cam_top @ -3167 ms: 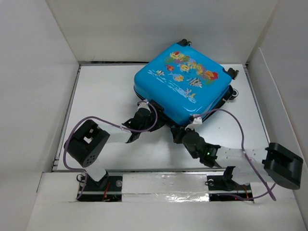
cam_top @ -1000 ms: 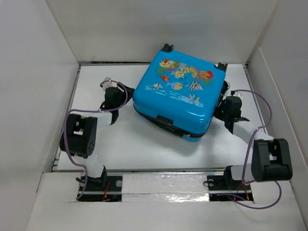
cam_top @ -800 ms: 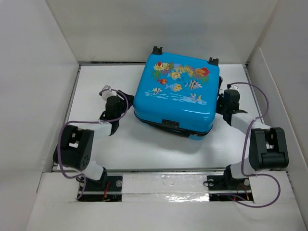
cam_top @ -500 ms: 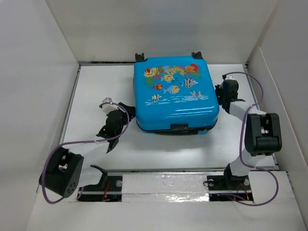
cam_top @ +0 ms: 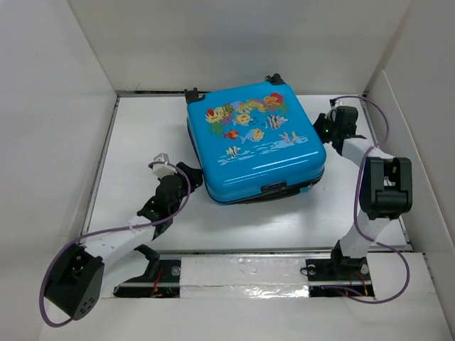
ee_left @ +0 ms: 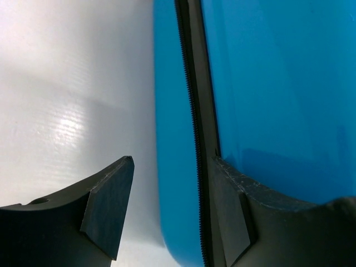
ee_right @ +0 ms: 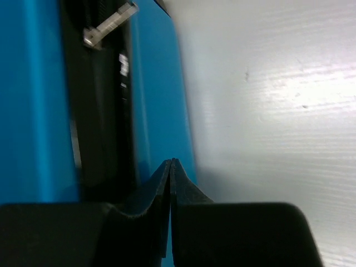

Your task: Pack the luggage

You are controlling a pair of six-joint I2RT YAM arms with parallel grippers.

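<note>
The luggage (cam_top: pixel 252 145) is a bright-blue hard-shell case with a fish print, lying flat and closed on the white table, wheels toward the back wall. My left gripper (cam_top: pixel 189 175) is at its near-left corner, open. In the left wrist view the case's blue lower shell (ee_left: pixel 172 111) sits between the jaws (ee_left: pixel 172 161); one finger (ee_left: pixel 231 211) lies by the black zip seam (ee_left: pixel 192 111), the other is over bare table. My right gripper (cam_top: pixel 324 132) is against the case's right side. Its jaws (ee_right: pixel 171 162) are shut and empty, tips at the blue shell (ee_right: pixel 158 100).
White walls box in the table (cam_top: pixel 142 135) on the left, back and right. The case's black wheels (cam_top: pixel 191 93) are close to the back wall. Purple cables loop off both arms (cam_top: pixel 370 117). A small silvery piece (ee_right: pixel 108 25) shows in the case's dark seam.
The luggage has turned counter-clockwise and slid left. The right gripper followed along its right side toward the back; the left gripper drew back toward the near-left corner.
</note>
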